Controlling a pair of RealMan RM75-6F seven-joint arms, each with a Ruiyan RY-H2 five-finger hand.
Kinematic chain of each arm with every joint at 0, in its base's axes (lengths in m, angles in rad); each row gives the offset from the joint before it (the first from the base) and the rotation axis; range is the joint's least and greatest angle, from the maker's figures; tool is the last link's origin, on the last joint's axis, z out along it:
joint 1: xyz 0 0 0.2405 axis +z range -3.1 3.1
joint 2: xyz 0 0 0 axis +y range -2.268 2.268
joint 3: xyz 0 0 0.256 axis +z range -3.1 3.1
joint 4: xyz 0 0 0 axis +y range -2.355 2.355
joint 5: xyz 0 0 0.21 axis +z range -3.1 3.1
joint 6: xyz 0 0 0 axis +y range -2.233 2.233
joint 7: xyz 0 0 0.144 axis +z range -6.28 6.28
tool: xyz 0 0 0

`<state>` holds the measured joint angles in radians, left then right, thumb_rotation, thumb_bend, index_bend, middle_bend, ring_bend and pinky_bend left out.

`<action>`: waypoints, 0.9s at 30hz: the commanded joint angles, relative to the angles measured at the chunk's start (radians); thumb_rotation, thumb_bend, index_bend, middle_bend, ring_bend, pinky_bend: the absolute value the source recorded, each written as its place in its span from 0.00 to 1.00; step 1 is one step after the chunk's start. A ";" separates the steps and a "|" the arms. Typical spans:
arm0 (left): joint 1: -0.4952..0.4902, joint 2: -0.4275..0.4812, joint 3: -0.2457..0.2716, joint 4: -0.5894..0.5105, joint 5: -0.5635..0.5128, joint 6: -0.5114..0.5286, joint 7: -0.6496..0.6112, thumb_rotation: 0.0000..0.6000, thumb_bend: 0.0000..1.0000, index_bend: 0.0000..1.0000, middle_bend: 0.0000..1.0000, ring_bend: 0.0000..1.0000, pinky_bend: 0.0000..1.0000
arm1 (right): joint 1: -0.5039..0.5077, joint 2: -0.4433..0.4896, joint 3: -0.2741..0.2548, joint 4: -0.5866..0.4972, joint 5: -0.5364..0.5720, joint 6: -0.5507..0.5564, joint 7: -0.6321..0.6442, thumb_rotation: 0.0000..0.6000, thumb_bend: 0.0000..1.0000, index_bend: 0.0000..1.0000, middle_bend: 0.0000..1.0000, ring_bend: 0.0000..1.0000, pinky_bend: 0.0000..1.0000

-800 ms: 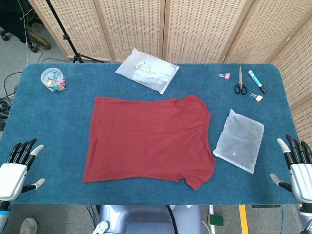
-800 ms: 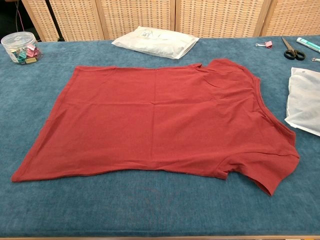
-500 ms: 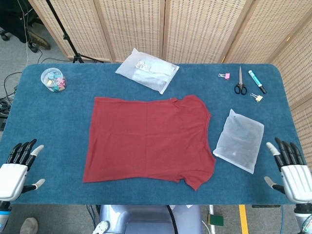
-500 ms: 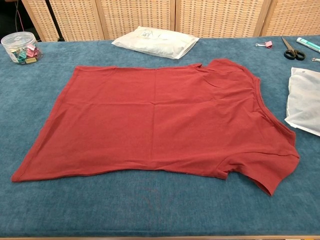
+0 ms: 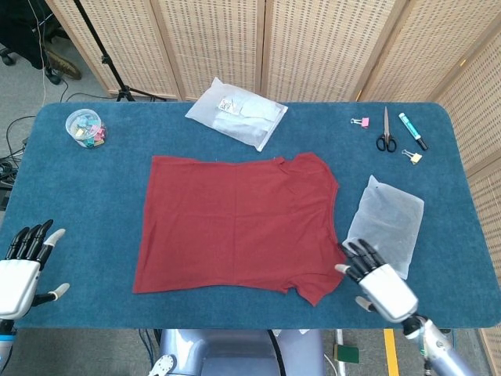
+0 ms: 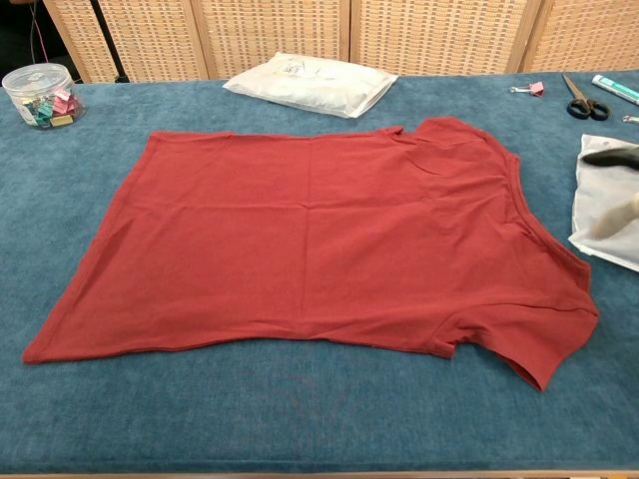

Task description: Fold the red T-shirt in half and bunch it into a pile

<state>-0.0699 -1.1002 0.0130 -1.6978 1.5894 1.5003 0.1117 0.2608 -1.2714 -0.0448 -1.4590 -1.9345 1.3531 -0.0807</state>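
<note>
The red T-shirt (image 5: 239, 222) lies flat and spread out on the blue table (image 5: 86, 188), collar toward the right, hem toward the left; the chest view shows the red T-shirt (image 6: 319, 235) whole. My right hand (image 5: 378, 281) hovers by the near right sleeve, fingers spread and empty, just right of the shirt's edge. In the chest view only fingertips of the right hand (image 6: 611, 157) show at the right border. My left hand (image 5: 23, 265) sits off the table's near left corner, fingers apart, holding nothing.
A clear plastic bag (image 5: 386, 225) lies right of the shirt, beside my right hand. Another packaged bag (image 5: 236, 113) lies behind the shirt. A clip jar (image 5: 84, 128) stands far left. Scissors (image 5: 385, 133), a marker (image 5: 412, 131) and binder clips (image 5: 360, 121) lie far right.
My right hand has swept in from the table's right edge leftward to the shirt's near right sleeve. The left hand barely moved. The shirt has not moved.
</note>
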 commanded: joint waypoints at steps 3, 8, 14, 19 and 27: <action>-0.005 -0.002 -0.006 0.002 -0.017 -0.013 0.004 1.00 0.00 0.00 0.00 0.00 0.00 | 0.049 -0.063 -0.008 0.009 -0.018 -0.058 -0.046 1.00 0.00 0.35 0.00 0.00 0.00; -0.008 -0.002 -0.010 0.002 -0.027 -0.019 0.002 1.00 0.00 0.00 0.00 0.00 0.00 | 0.071 -0.086 -0.010 0.003 -0.013 -0.084 -0.082 1.00 0.00 0.36 0.00 0.00 0.00; -0.011 -0.001 -0.012 0.003 -0.035 -0.025 0.002 1.00 0.00 0.00 0.00 0.00 0.00 | 0.087 -0.101 -0.022 0.003 0.007 -0.121 -0.130 1.00 0.00 0.37 0.00 0.00 0.00; -0.011 -0.001 -0.011 0.002 -0.037 -0.026 0.002 1.00 0.00 0.00 0.00 0.00 0.00 | 0.091 -0.111 -0.036 0.009 0.026 -0.145 -0.159 1.00 0.00 0.37 0.00 0.00 0.00; -0.013 -0.001 -0.010 0.002 -0.040 -0.031 0.003 1.00 0.00 0.00 0.00 0.00 0.00 | 0.098 -0.134 -0.056 0.003 0.027 -0.157 -0.185 1.00 0.00 0.37 0.00 0.00 0.00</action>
<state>-0.0826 -1.1017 0.0030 -1.6959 1.5499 1.4693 0.1149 0.3562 -1.3981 -0.0976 -1.4561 -1.9065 1.2011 -0.2590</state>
